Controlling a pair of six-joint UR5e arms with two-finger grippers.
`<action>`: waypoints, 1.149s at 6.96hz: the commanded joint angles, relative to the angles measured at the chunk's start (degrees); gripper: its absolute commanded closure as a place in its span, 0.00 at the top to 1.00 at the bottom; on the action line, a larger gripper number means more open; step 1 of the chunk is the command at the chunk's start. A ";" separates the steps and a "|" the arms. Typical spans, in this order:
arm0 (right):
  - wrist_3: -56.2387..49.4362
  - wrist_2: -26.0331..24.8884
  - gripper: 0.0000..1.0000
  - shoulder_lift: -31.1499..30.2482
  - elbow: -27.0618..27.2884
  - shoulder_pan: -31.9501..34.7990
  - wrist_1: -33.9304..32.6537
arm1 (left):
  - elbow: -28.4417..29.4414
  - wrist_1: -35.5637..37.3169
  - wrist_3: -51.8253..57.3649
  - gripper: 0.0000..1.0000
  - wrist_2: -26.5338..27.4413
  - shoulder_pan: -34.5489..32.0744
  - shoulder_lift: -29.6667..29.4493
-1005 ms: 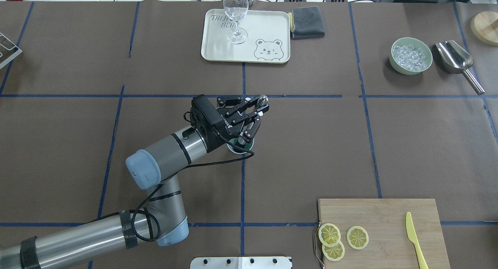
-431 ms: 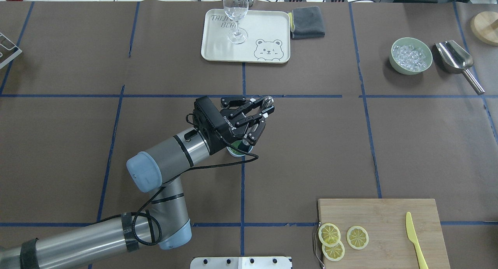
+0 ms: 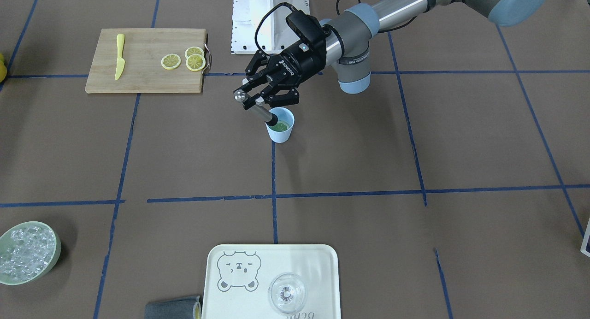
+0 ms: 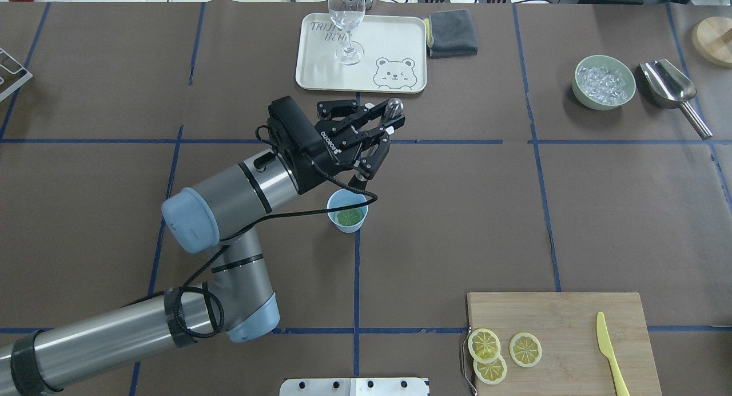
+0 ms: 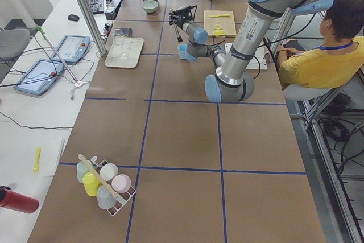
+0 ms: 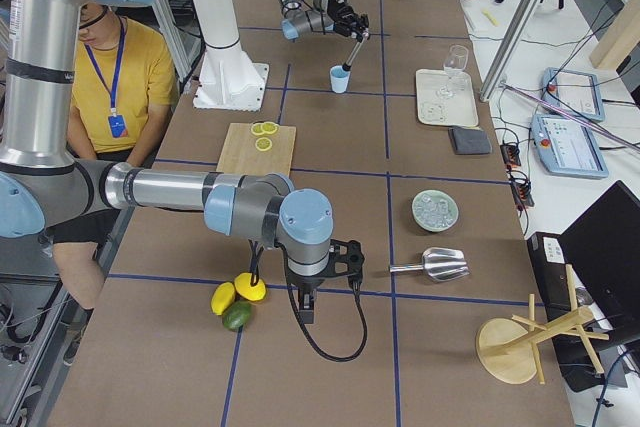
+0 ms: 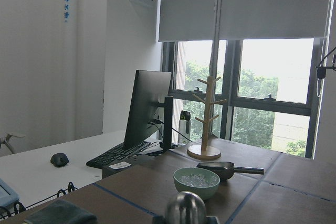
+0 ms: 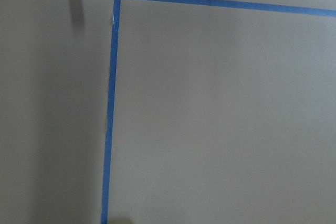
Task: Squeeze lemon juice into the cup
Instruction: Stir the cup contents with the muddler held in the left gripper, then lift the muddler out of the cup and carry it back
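Lemon slices point(image 4: 525, 349), three thin discs, lie on the cutting board point(image 4: 572, 316) at the near right of the bench point(image 4: 457, 213), none yet picked up. Two touch each other by the board's left edge; the third lies apart, with a yellow knife point(image 4: 609, 350) further right. The cup point(image 3: 280, 134) stands mid-bench, well apart from the board, with a green citrus slice in it. Over it the left pincer point(image 3: 255, 99) is clamped on a metal muddler point(image 3: 263, 115), whose dark tip is at the cup's mouth; whether it dips inside I cannot tell. The right pincer point(image 6: 328, 277) hangs low near the bench's right end, and I cannot tell how far open it is.

As I judge it, the muddler should be set down clear of the cup first. The lone slice looks the easier pick: come in low, grip it across its rim, carry it squarely above the cup's mouth and only then press.
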 commanded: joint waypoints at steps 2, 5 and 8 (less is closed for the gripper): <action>0.00 0.00 1.00 -0.17 -0.01 0.01 0.00 | -14.82 34.50 -6.49 0.00 -8.11 -5.31 0.87; -0.09 0.00 1.00 -0.26 -0.01 0.01 0.00 | -19.06 67.13 -7.95 0.00 -10.16 -8.38 2.44; -0.09 0.00 1.00 0.01 -1.14 0.36 0.09 | -20.04 70.22 -14.72 0.00 -10.94 -11.29 15.43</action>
